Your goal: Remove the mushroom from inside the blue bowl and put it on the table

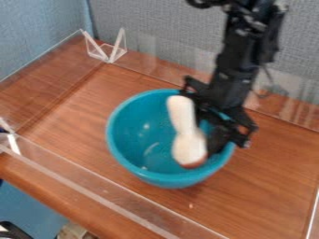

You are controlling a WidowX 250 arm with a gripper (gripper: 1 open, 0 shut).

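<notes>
Mushroom [186, 131] pinched in gripper [210, 123], jaws closed on it. Held tilted, pale stem up, reddish cap down, over the right part of the bowl [145, 149] as seen by the camera. Whether the bowl is touched by the cap can't be told; view blurred. Bowl seated on table [77, 121]. White wire piece [104, 47] seen near the back edge.

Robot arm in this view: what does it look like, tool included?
The arm is black and jointed, with knobbly segments and a thin looping cable by its side. The tool is black too; its finger shapes blur.
</notes>
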